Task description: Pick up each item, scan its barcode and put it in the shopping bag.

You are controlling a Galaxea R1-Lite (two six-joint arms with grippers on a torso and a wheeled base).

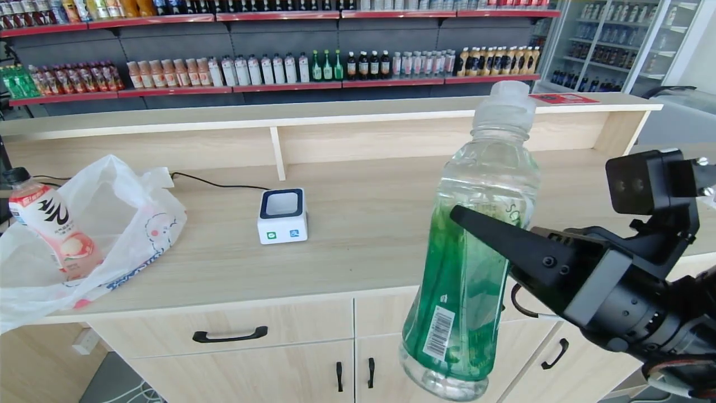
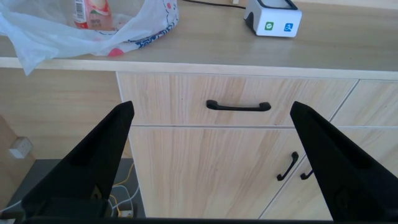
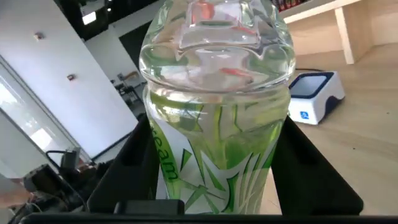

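Wooden worktop (image 1: 369, 235) spans the shop. Before its front edge, toward the right end, the right gripper (image 1: 467, 224) clamps a nearly upright green-labelled bottle (image 1: 464, 313). The left gripper (image 2: 211, 111) hangs spread before a drawer (image 2: 168, 93). Mid-worktop sits the scanner (image 1: 282, 215). At the left end, the shopping bag (image 1: 131, 224) holds a pink drink bottle (image 1: 53, 224).

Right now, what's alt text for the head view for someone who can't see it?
The right pincer holds a clear bottle with a green label up close, cap up, barcode showing. Behind, a wooden counter carries a white scanner and, at left, a shopping bag with a pink bottle.
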